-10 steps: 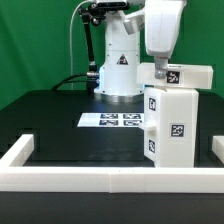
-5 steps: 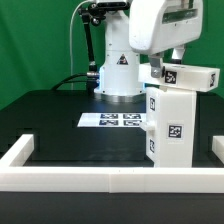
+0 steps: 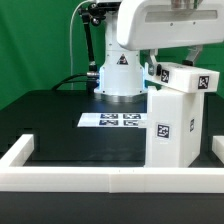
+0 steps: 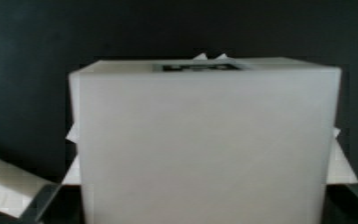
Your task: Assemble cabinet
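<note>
The exterior view shows the whole scene: the tall white plastic boxy cabinet body (image 3: 172, 128) stands upright on the black table (image 3: 70, 135) at the exterior view's right, just inside the long low white border wall (image 3: 100, 177), with black-and-white square tags on its near faces; a smaller white tagged panel block (image 3: 190, 78) rests across its top, slightly tilted; the flat white marker board (image 3: 112, 120) lies on the table beside the body, toward the exterior view's left. The wrist view gives only a close, blurred look at the white panel block, with a dark tag on its far edge, against black. The gripper (image 3: 165, 62) sits behind the panel block, largely hidden; its fingers clamp the block; the arm's upper part is cut off.
</note>
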